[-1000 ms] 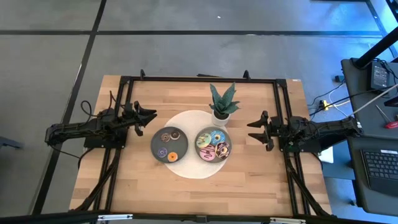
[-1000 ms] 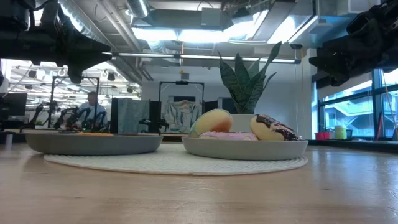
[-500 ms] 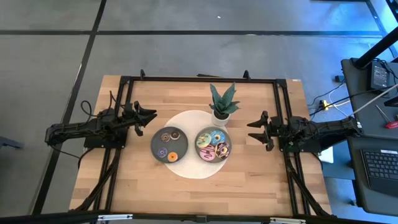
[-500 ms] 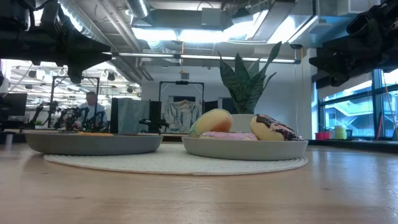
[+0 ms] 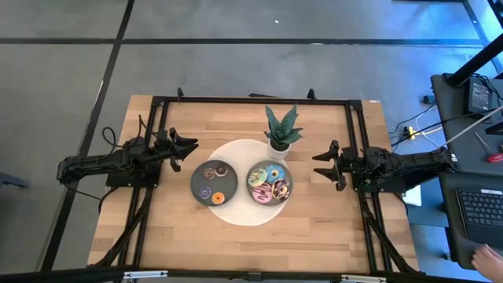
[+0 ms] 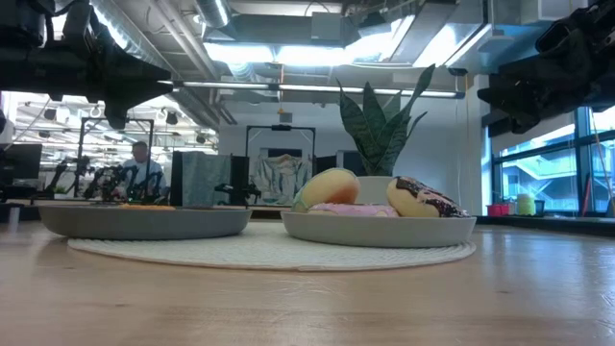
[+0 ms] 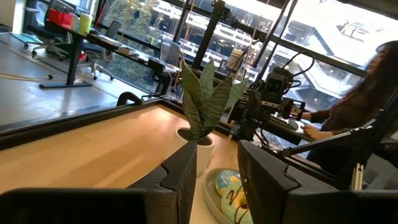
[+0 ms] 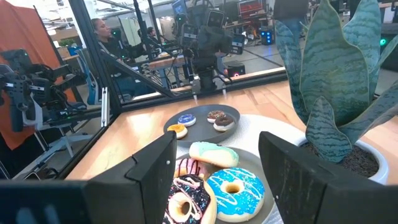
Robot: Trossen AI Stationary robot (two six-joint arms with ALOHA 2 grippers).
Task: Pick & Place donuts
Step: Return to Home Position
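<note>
Currently both arms wait at the two sides of the light wooden table (image 5: 157, 228), and neither one holds anything. The left gripper (image 5: 191, 153) hangs above the table just to the left of the round white mat (image 5: 236, 214). Its fingers (image 7: 180, 180) stand apart with a moderate gap and nothing is between them. The right gripper (image 5: 317, 166) hangs on the opposite side, near the right edge of the mat, with its fingers (image 8: 155, 168) spread wide and empty.

On the mat two plates stand side by side, close to each other. The dark grey round plate (image 6: 144, 223) is on the left and carries four small toy donuts (image 5: 219, 198). In the right wrist view one is blue (image 8: 186, 118), one is yellow-orange (image 8: 177, 129) and two are brown (image 8: 224, 122). The light grey round plate (image 6: 378, 231) is on the right and carries the larger donuts (image 5: 275, 173): a blue one with sprinkles (image 8: 233, 186), a light green one (image 8: 212, 152), a pink one (image 8: 186, 167) and a chocolate one with sprinkles (image 8: 186, 202). They lie touching each other and fill the plate.

A potted green plant with pointed leaves (image 5: 281, 130) stands in a white pot just behind the light grey plate, at the far edge of the mat. At the lower right corner of the high view a person's hand (image 5: 487, 255) shows beside a keyboard, well apart from the table.
</note>
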